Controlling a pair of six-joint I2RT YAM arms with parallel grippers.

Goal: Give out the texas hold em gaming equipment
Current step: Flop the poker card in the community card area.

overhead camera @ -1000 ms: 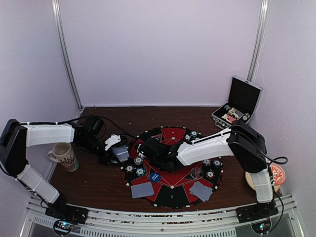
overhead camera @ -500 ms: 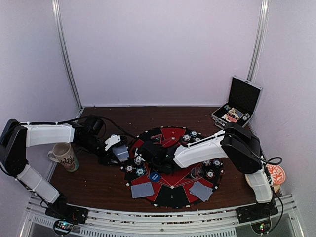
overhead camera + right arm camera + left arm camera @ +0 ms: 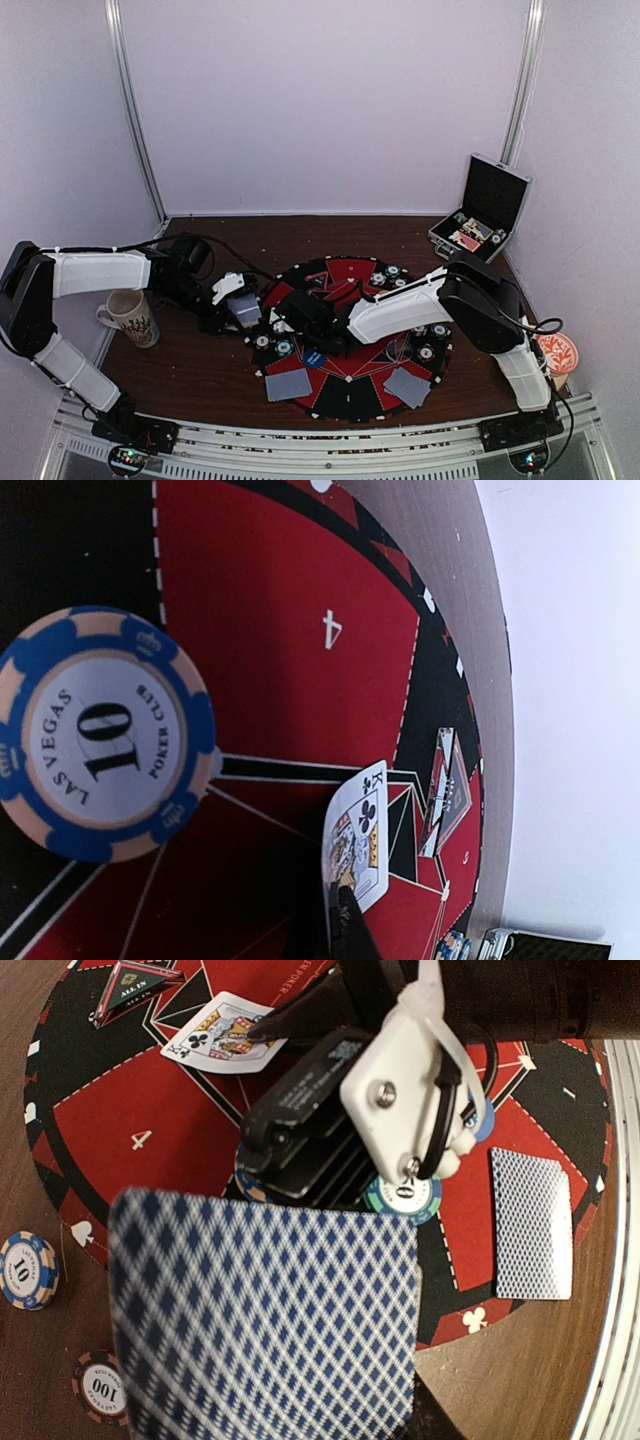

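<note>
Our right tool (image 3: 262, 1028) slid further left over the mat (image 3: 350, 400), closed, touching the king card (image 3: 222, 1038), left tool (image 3: 243, 308) pinching a blue-backed card (image 3: 265, 1330)

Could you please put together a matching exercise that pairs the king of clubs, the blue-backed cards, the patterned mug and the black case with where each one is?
Things:
1. king of clubs
2. blue-backed cards
3. patterned mug
4. black case

Places:
A. open, at the table's far right corner
B. face up on the round mat
C. clamped in the left end effector
D. by the table's left edge, off the mat

Pairs: 1-B, 2-C, 3-D, 4-A.
</note>
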